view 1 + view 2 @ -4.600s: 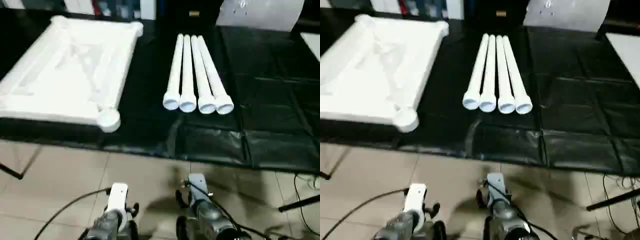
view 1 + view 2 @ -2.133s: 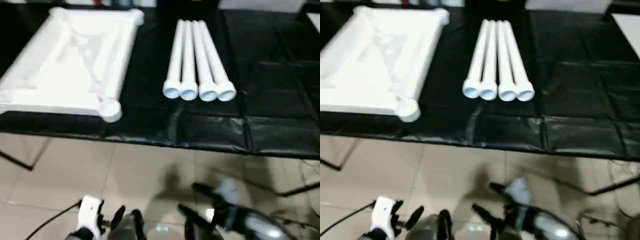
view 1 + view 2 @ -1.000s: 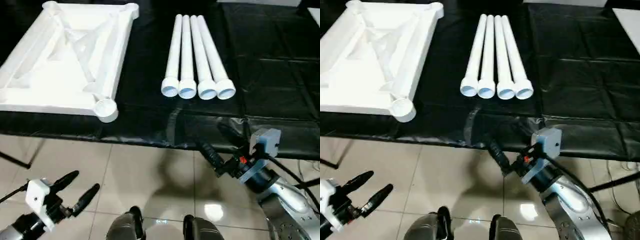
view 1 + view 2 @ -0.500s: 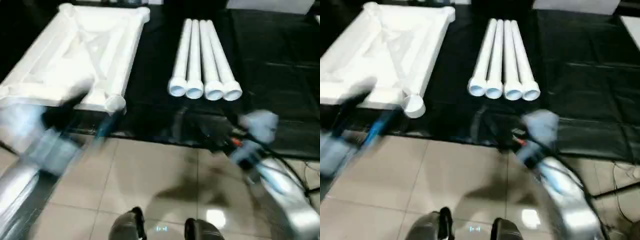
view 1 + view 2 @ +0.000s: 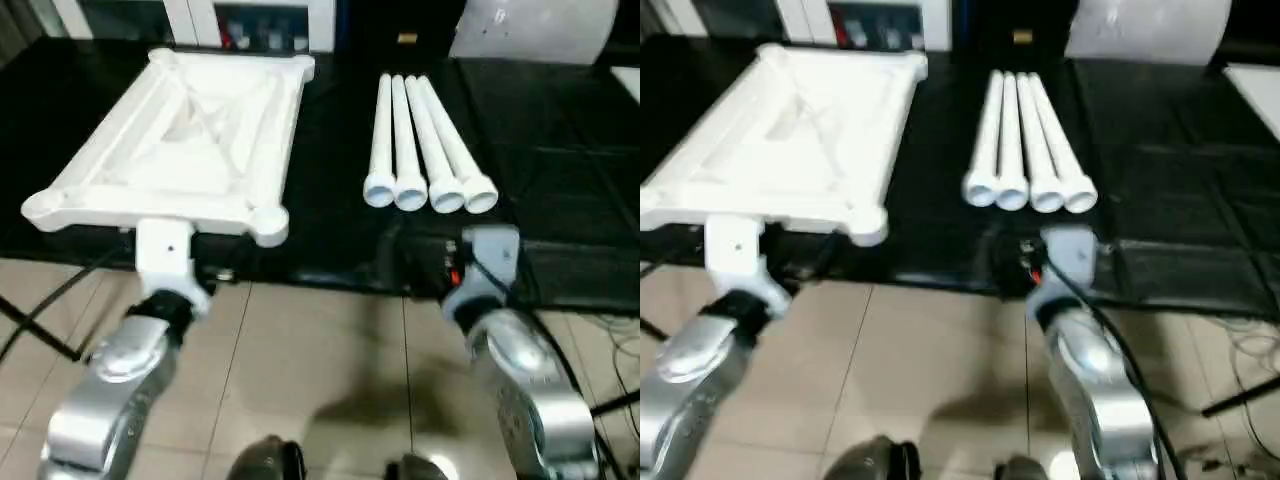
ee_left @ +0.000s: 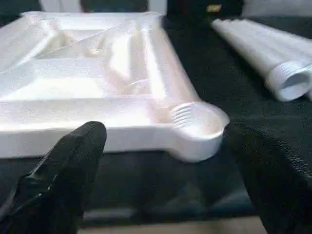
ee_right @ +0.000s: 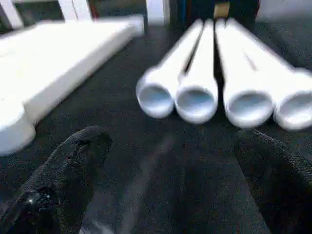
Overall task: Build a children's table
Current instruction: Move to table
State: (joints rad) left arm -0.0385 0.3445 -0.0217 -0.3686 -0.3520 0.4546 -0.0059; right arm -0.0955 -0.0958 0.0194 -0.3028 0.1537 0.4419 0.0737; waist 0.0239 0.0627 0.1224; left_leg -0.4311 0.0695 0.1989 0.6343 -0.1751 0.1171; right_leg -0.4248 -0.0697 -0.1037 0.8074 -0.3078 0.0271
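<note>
The children's table lies in parts on a black-covered bench. Its white top (image 5: pixel 190 140) rests ribbed side up at the left, with a round corner socket (image 6: pixel 200 122) at its near right corner. Several white tubular legs (image 5: pixel 425 150) lie side by side to its right, open ends (image 7: pixel 195 100) towards me. My left gripper (image 6: pixel 163 131) is open just in front of the top's near edge, its fingers (image 6: pixel 63 180) wide apart and holding nothing. My right gripper (image 7: pixel 170 136) is open and empty, a short way in front of the leg ends.
The black cloth (image 5: pixel 560 180) covers the bench to the right of the legs. Tiled floor (image 5: pixel 320 360) lies below the front edge. A black cable (image 5: pixel 40 310) trails beside my left arm (image 5: pixel 120 370). A pale sheet (image 5: pixel 530 30) stands at the back right.
Both arms have swung up from low over the floor to the bench's front edge, left before the top, right before the legs. Both grippers stay open. The camera has shifted too.
</note>
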